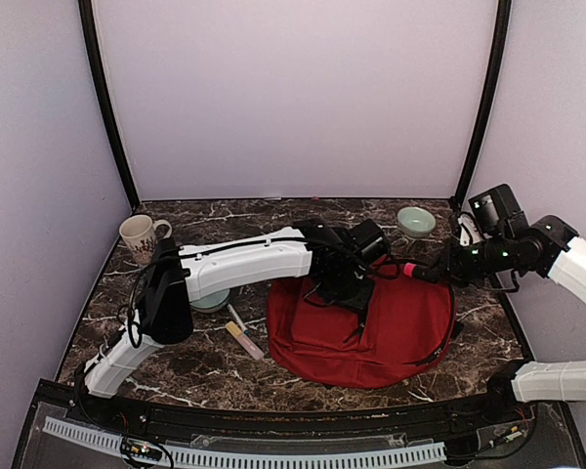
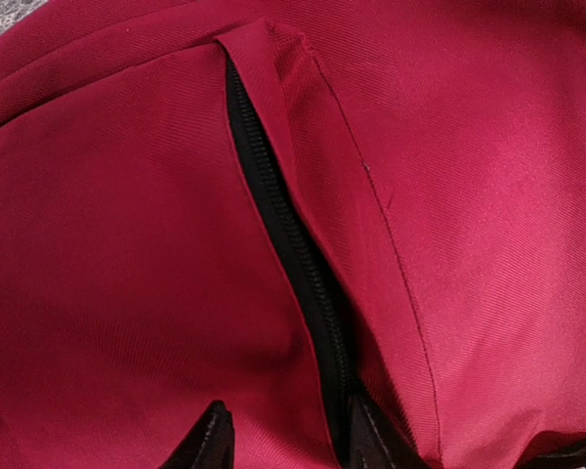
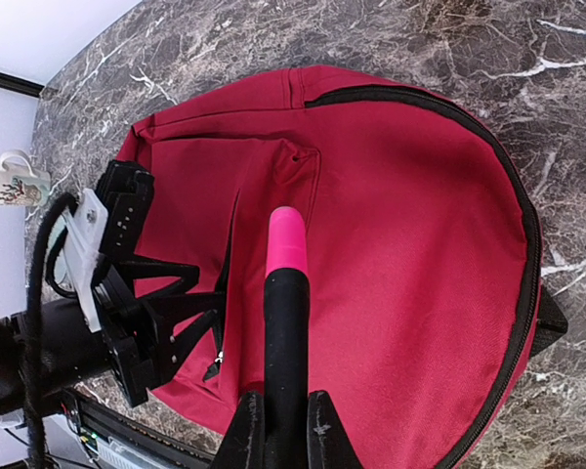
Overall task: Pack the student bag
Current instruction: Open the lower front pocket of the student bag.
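Dark-red soft fabric backpack (image 1: 400, 327) flat on veined marble table (image 1: 195, 366), black pocket zipper (image 2: 293, 244) running straight ahead from nearer left gripper (image 2: 291, 442), fingers apart astride its near end; right gripper (image 3: 285, 430) clamped on pink-tipped black marker (image 3: 286, 283) alongside.

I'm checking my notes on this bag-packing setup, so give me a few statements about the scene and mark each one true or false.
1. The right pincer is shut on a black marker with a pink end. True.
2. The red backpack stands upright. False: it lies flat on the marble table.
3. The mug sits on the backpack. False: it stands on the table near the far left corner, apart from the bag.
4. The left pincer is at the backpack's black zipper. True.
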Robot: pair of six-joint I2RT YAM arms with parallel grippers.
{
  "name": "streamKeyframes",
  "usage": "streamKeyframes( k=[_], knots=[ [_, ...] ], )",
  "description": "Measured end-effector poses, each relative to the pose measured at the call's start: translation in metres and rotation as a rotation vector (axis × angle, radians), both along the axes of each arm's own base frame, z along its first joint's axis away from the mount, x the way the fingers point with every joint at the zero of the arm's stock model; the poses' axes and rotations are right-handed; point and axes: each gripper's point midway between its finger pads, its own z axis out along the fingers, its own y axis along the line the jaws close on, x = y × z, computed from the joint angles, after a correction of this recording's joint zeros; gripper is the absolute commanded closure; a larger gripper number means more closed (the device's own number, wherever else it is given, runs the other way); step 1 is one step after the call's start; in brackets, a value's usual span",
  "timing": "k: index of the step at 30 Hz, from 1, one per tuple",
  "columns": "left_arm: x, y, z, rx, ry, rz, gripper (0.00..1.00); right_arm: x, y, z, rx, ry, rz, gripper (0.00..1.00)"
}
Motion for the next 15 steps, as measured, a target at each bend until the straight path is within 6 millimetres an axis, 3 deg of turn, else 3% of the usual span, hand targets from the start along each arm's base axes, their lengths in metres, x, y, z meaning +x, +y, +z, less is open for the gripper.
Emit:
streamKeyframes(
  k=[10, 15],
  knots=[
    [0.0036, -0.0042, 0.0055, -0.007, -0.038, -0.003, 0.57, -0.0024, -0.0029, -0.0027, -0.015, 0.01, 0.006, 1.0],
    [0.0037, -0.0096, 0.0009, -0.011, -0.043, -0.015, 0.66, -0.0029, -0.0017, -0.0024, -0.01, 0.011, 0.012, 1.0]
  ],
)
